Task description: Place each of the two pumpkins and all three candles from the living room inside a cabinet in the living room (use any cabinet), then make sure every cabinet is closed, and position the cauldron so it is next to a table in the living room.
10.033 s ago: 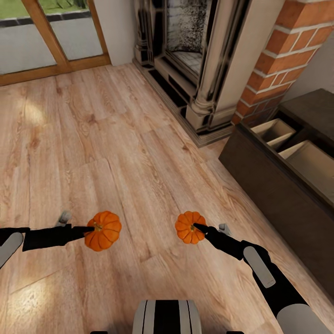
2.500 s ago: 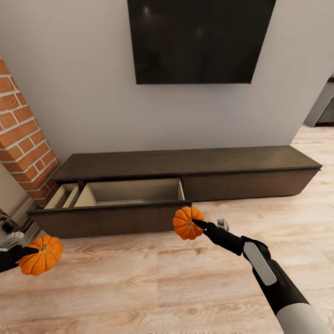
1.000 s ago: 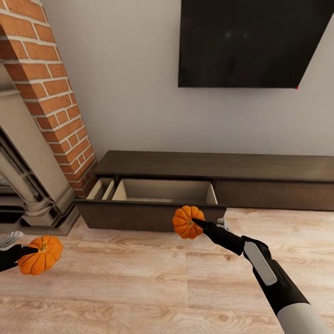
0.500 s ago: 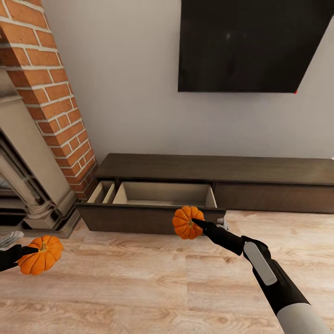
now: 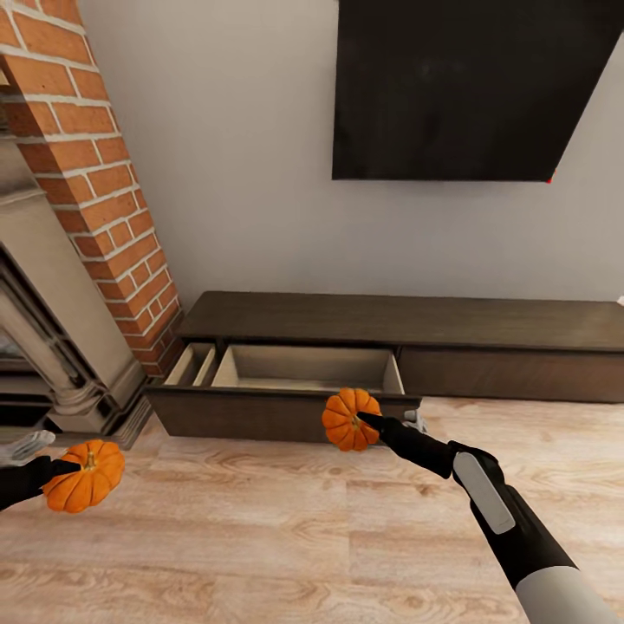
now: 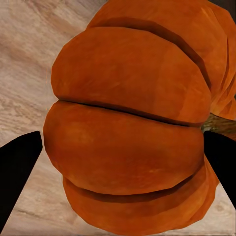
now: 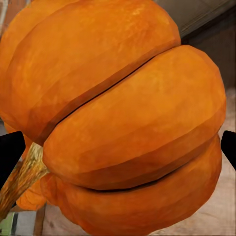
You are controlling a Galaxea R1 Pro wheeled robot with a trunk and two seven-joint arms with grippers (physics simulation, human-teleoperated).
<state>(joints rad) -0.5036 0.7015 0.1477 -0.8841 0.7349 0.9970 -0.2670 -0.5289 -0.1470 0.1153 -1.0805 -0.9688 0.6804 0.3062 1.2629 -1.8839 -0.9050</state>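
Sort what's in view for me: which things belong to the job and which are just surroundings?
Job items:
left-hand pumpkin, held by left gripper
right-hand pumpkin, held by right gripper
cabinet, its drawer pulled open

Just surroundings:
wall screen
brick chimney
fireplace surround

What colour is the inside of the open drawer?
Light beige inside the open drawer, best in the head view.

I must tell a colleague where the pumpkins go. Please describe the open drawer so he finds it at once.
Under the wall-mounted black screen runs a long dark-brown cabinet. Its open drawer sits nearest the brick chimney, pulled out, showing a beige inside; the panel beside it is shut.
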